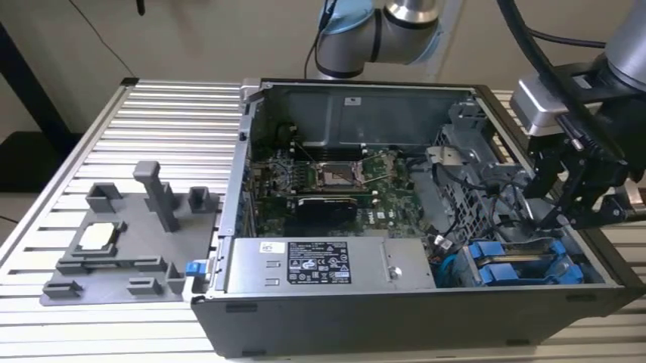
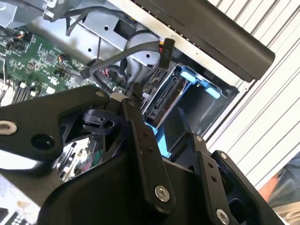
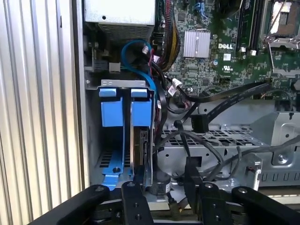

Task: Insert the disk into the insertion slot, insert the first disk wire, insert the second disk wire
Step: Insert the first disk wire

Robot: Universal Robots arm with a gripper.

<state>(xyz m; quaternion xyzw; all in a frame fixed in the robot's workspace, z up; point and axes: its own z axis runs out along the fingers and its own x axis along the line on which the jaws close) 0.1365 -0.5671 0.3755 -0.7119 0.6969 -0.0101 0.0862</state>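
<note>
Snag risk: gripper [image 3: 168,187], jaws apart and empty, hangs just beside seated disk [image 3: 141,145]; loose cables [image 3: 213,149] near disk could catch it.

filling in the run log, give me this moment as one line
disk: seated in insertion slot | tool: open, over the slot beside loose black cables | wires: plugged state unclear

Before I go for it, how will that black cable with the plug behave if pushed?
The black cable probably flops and springs back: it hangs in a loose curve. Its plug hangs free, so it likely swings aside.
</note>
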